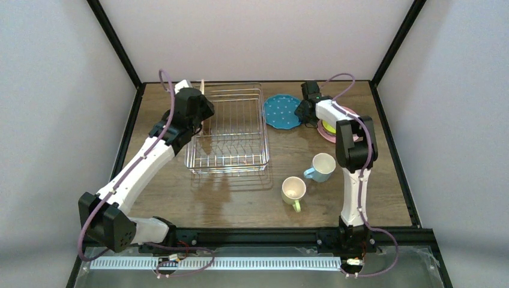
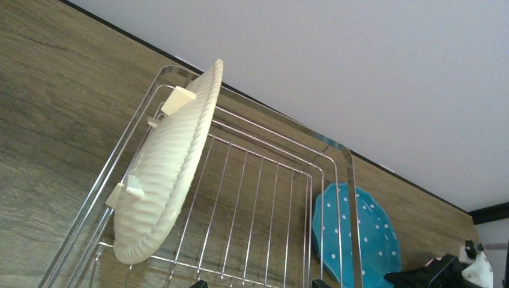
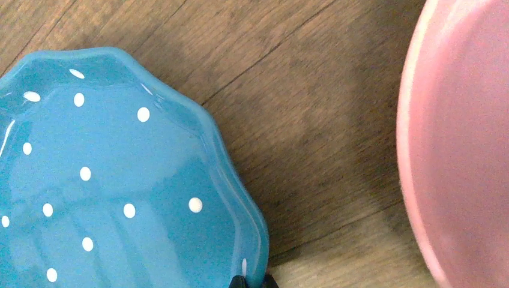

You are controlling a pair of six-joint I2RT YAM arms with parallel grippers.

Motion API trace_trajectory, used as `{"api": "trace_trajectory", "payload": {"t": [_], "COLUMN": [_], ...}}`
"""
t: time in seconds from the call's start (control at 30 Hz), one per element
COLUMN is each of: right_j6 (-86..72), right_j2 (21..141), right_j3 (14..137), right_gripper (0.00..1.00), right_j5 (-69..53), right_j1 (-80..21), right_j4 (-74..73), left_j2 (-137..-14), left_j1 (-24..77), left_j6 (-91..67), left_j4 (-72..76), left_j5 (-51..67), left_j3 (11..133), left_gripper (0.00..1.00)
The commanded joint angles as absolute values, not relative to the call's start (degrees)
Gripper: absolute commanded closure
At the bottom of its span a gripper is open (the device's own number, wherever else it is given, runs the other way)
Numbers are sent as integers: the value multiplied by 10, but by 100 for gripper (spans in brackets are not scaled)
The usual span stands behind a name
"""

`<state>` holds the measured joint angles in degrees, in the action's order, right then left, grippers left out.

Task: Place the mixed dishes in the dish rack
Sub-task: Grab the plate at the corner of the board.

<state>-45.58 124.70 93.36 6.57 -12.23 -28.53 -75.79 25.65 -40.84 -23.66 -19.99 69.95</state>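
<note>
Rack (image 1: 228,129): silver wire basket, left of centre on the table (image 1: 240,204). Tan plate (image 2: 168,174): on edge inside the rack, at its far left corner, leaning on the left wall. Left gripper (image 2: 259,284): over the rack's left side, jaws spread wide, holding nothing, apart from the tan plate. Teal plate (image 3: 108,180): flat on the table, just right of the rack's far end. Right gripper (image 3: 252,281): low at the teal plate's right edge, fingertips pinched on its rim. Pink plate (image 3: 462,150): flat on the table, near the teal plate's right, not touching it. Bowl (image 1: 328,126): on the pink plate, lime inside showing, largely hidden by the right arm. Blue mug (image 1: 323,167): upright, near right of the rack. Green mug (image 1: 293,191): upright, just beside the blue mug, nearer the arm bases.
</note>
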Motion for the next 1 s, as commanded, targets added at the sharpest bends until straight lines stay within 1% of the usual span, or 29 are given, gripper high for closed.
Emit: {"api": "trace_trajectory", "payload": {"t": [0.0,0.53,0.97], "right_j6": [-444,-460,-470], "right_j2": [1211,1139,1120], "right_j3": [919,891,890], "right_gripper": [99,99,99], "right_j5": [44,30,24], "right_j1": [-123,-109,-96], "right_j4": [-317,-311,-314], "left_j2": [-758,-823,-913], "left_j1": [256,293,336], "left_j6": [-396,-357,-362], "left_j4": [-232,-232,-244], "left_j5": [-171,-79,-10], "left_j3": [702,771,822], "left_gripper": [0,0,0]}}
